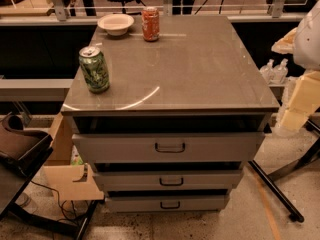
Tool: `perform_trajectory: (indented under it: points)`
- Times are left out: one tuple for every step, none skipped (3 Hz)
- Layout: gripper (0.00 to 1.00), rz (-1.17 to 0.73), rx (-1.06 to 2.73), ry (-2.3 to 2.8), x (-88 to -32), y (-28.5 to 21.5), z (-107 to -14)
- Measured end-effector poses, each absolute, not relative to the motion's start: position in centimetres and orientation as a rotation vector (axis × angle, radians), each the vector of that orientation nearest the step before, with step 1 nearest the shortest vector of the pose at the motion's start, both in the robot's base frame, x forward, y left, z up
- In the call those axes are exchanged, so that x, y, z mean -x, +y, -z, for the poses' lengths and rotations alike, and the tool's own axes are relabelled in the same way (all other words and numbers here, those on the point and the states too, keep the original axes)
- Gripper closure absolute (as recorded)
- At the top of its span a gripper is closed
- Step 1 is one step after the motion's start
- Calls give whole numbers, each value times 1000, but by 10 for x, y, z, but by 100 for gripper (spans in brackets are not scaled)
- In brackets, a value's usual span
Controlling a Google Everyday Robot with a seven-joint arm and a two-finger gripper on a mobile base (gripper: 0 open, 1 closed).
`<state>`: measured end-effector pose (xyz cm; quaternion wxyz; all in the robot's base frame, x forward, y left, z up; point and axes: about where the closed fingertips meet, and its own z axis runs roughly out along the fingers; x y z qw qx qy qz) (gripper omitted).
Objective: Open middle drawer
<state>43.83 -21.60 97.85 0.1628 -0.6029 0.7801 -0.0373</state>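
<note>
A grey metal cabinet (170, 69) with three drawers fills the middle of the camera view. The middle drawer (210, 180) is a wide, shallow grey front with a small dark loop handle (171, 181) at its centre. It sits between the taller top drawer (215, 147) and the lowest drawer (200, 203). Dark gaps show above each front. My gripper (299, 104) is the pale cream part at the right edge, well above the cabinet top and well to the right of the drawers, touching nothing.
On the cabinet top stand a green can (94, 69), an orange can (150, 23) and a white bowl (115, 23). A brown chair (20, 144) and cardboard box (67, 176) crowd the left. Black stand legs (277, 191) cross the floor at right, behind them bottles (275, 70).
</note>
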Motion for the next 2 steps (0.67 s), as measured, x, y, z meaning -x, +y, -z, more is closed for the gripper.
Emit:
perform_trajectory:
  points:
    - [0,106,1720,2225,-438,-216,-979]
    - [0,108,1728,2214,-435,-213,-960]
